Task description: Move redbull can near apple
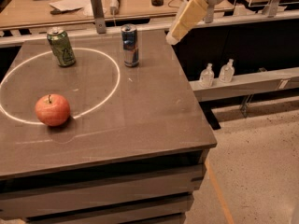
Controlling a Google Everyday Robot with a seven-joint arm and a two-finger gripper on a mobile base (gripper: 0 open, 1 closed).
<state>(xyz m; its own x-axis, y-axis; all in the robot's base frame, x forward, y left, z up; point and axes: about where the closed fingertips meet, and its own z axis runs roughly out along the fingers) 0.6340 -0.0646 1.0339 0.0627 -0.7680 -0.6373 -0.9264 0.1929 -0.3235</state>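
The redbull can (130,45), slim, blue and silver, stands upright at the back of the dark table (154,115), just outside the white circle (115,80). The apple (52,110), red-orange with a short stem, sits at the front left on the circle's line. My gripper (174,37) hangs from the cream arm at the top, above the table's far right edge, to the right of the redbull can and apart from it. It holds nothing that I can see.
A green can (61,47) stands at the back left inside the circle. Two small clear bottles (207,75) stand on a low shelf right of the table. A cluttered wooden bench (70,6) runs behind. Speckled floor lies to the right.
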